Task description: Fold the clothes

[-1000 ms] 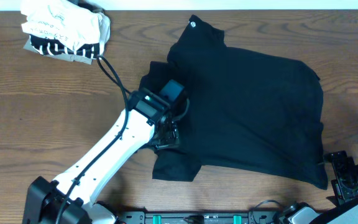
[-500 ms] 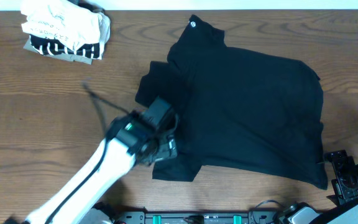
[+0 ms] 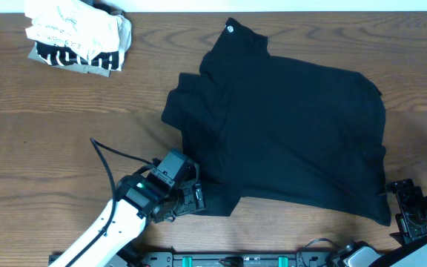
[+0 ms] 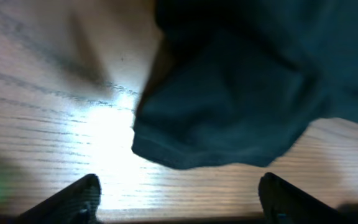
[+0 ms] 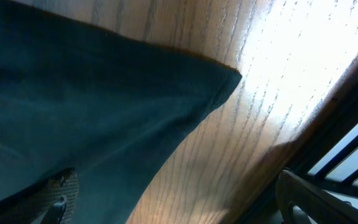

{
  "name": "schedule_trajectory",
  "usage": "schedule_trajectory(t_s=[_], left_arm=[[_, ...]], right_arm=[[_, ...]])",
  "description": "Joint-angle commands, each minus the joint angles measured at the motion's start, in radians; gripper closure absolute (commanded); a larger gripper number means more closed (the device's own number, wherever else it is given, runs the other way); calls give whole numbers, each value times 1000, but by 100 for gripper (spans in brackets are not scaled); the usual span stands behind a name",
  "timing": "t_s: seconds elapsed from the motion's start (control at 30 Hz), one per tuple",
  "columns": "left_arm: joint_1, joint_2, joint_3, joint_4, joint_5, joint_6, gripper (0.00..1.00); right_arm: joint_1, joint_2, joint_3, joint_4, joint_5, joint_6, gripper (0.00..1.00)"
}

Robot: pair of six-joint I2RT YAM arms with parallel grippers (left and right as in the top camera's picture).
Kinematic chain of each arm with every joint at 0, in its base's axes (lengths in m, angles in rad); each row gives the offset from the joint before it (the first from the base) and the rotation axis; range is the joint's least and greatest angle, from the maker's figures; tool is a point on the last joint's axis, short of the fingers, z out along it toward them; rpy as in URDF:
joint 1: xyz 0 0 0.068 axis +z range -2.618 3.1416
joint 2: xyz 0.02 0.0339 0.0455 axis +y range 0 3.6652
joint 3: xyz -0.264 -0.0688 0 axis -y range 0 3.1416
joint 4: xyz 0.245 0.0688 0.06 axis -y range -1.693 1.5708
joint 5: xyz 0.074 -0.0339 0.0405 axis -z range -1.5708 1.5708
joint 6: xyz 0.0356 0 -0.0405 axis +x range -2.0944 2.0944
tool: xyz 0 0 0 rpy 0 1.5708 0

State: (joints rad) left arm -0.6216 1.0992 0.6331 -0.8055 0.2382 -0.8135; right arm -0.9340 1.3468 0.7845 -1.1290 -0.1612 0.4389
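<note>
The black shirt (image 3: 295, 133) lies partly folded on the wooden table, its tiny white logo (image 3: 230, 29) at the far edge. My left gripper (image 3: 193, 199) is open and empty at the shirt's near-left corner, just off the cloth. In the left wrist view the shirt's sleeve corner (image 4: 229, 106) lies ahead of my open fingers (image 4: 179, 199) over bare wood. My right gripper (image 3: 408, 208) sits at the near right table edge, open and empty. In the right wrist view the shirt's corner (image 5: 92, 93) lies ahead of the open fingers of the right gripper (image 5: 179, 199).
A white folded bundle with black lettering (image 3: 76, 35) lies at the far left corner. The table's front edge (image 5: 316, 130) runs right by the right gripper. The left arm's cable (image 3: 113, 159) loops over the wood at near left.
My left gripper has let go of the shirt's left sleeve area and pulled back toward the near edge. The shirt's left side now lies folded in. The right arm has not moved.
</note>
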Motion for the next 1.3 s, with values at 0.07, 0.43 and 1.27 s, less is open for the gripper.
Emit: schedule_trajectory(t_s=[0.07, 0.43, 1.27], left_arm=[[4, 35, -74, 55, 42, -53, 21], [4, 137, -145, 194, 69, -122, 23], [5, 204, -151, 290, 64, -92, 85]], right_arm=[[-7, -10, 12, -1, -5, -11, 1], [-7, -10, 12, -1, -5, -18, 1], [-8, -10, 12, 4, 7, -5, 2]])
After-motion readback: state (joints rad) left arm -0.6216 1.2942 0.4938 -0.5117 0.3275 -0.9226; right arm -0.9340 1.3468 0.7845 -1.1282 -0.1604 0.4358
